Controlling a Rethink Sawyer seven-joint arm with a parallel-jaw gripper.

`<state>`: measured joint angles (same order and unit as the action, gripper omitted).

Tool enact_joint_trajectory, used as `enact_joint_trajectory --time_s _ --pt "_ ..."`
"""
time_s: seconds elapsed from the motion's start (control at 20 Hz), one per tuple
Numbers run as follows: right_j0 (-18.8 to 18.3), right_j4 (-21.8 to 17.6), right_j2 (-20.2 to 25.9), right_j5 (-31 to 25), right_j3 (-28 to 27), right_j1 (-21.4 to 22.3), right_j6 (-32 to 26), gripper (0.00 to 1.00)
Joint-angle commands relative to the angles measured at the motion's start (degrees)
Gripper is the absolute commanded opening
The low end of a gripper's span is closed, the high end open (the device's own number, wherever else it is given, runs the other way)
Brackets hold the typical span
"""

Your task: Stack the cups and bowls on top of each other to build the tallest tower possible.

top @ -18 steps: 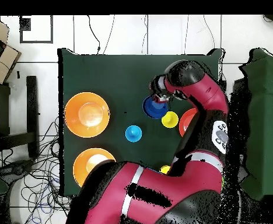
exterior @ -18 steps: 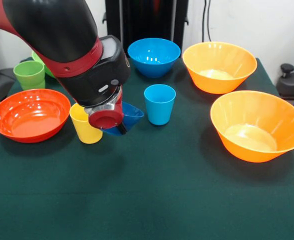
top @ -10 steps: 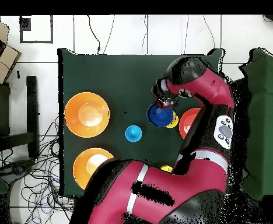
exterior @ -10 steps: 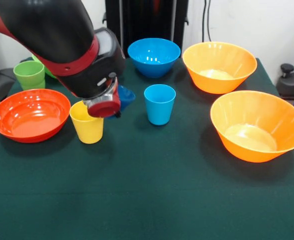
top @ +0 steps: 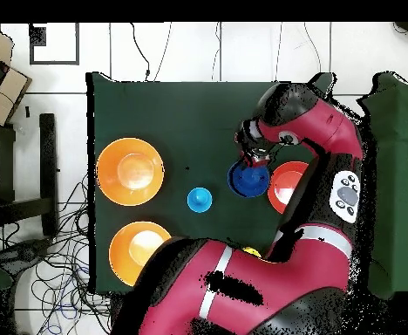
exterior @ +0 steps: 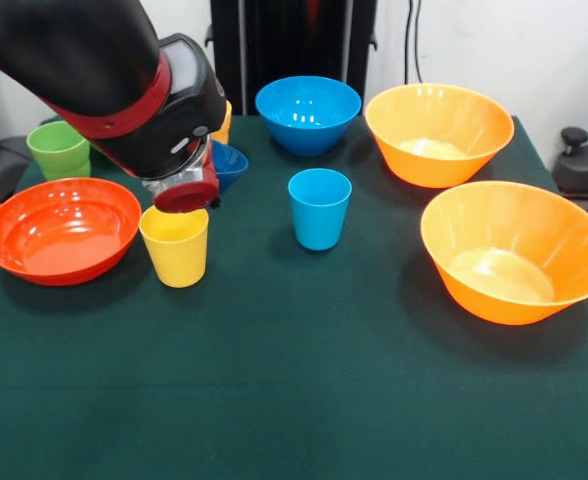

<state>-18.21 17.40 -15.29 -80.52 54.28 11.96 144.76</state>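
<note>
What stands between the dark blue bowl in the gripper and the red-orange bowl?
Only the yellow cup, upright on the table right beside the red-orange bowl. The small dark blue bowl hangs in the gripper over that cup, so it can probably pass above it.

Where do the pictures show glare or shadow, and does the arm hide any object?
Front view: bright glare patches sit inside both large orange bowls, and the red-orange bowl shines; soft shadows lie beside the light blue cup. The arm covers most of the small dark blue bowl. Overhead view: the arm hides the table's right side.
</note>
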Motion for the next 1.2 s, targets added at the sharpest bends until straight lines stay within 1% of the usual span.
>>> enact_joint_trajectory --time_s 0.05,0.25,0.35,0.5,0.6,0.65,0.7,0.8,0.9,0.95,1.1,1.2 --pt "-0.8 -4.9 7.4 -3.9 -2.3 0.5 -11.0 0.00" --pt "-0.7 -5.1 7.5 -4.9 -2.9 0.7 -10.3 0.00" --pt "-1.3 -5.1 7.6 -3.7 -2.4 0.0 -10.3 0.00" --pt "-1.0 -4.4 7.9 -3.7 -0.6 1.1 -9.4 0.00" --pt "-1.1 -4.2 8.3 -4.6 -3.1 -0.8 -8.3 0.00" --pt "-0.5 -3.8 8.3 -3.7 -1.1 0.2 -7.8 0.00" --pt "-0.2 -3.6 8.4 -3.5 -0.4 0.6 -7.5 0.00" --pt "0.6 -3.0 8.6 -4.2 -0.4 1.2 -6.1 0.00" --pt "-0.3 -3.0 8.2 -2.1 3.7 2.9 -7.3 0.00" --pt "-0.5 -3.1 8.3 -2.3 2.8 2.2 -7.2 0.00" --pt "-0.5 -3.1 8.3 -2.5 2.4 2.0 -6.6 0.00" --pt "-0.1 -2.8 8.3 -2.8 2.6 2.6 -5.9 0.00"
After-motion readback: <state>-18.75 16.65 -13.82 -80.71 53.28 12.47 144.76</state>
